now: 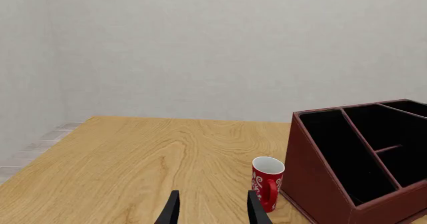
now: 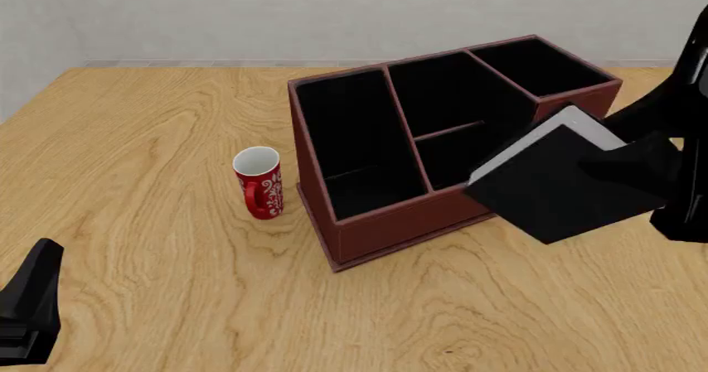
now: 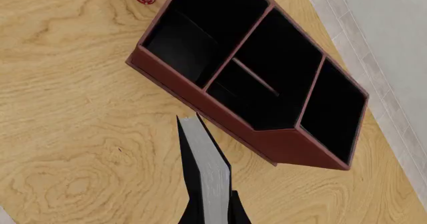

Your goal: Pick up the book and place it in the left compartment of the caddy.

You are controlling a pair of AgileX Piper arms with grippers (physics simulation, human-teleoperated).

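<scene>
Nearest me, at about seven o'clock in the front view, my left gripper (image 2: pixel 28 306) hangs low over the bare table (image 2: pixel 144 264), its fingers apart with nothing between them, as the left wrist view confirms. Out at three o'clock my right gripper (image 2: pixel 647 173) is clamped on the book (image 2: pixel 564 181), which rides tilted in the air, clear of the table, just in front of the caddy (image 2: pixel 366 231) and overlapping its near right wall from this angle. I judge the book stiff and moderately heavy for its size; the plain black covers look smooth, so it could slip or pivot in a pinch taken near one edge. The right wrist view shows the white page edges running straight out from the fingers, so the hold sits at one end, across the covers, leaving a long overhang. Beyond, the left compartment (image 2: pixel 354 140) lies open at ten o'clock from the book, long and narrow. Farther left, at nine o'clock from the caddy, stands the red mug (image 2: pixel 259 181), just beside its low end.
</scene>
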